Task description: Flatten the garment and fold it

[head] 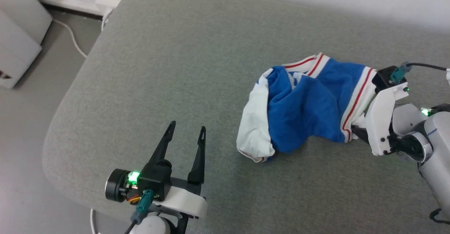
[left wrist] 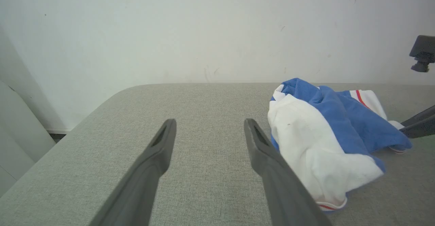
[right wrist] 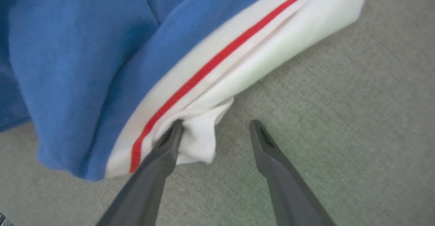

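The garment [head: 306,111] sits crumpled in a heap on the right half of the grey padded top [head: 175,51], nowhere near flat. Its long axis runs roughly left to right across the head view: a white sleeve bunched at the left end, blue body in the middle, red-and-white striped trim at the right end. The right gripper [right wrist: 215,124] is right at that striped end. Its jaws are spread wide, one finger is pressed against a white fold just under the red stripe, and the other is over bare padding. A small flap of white cloth lies in the gap, but nothing is pinched. The left gripper [head: 187,126] is also wide open and empty. It sits well apart from the heap on its left side, with its fingers pointing up the head view, so the white sleeve end lies off to its right, not ahead of it. The right arm is clearly the nearer one. I'd say the first grab is on that striped edge, and you'll need to swing the left arm rightward to reach the sleeve end before any spreading along that axis.
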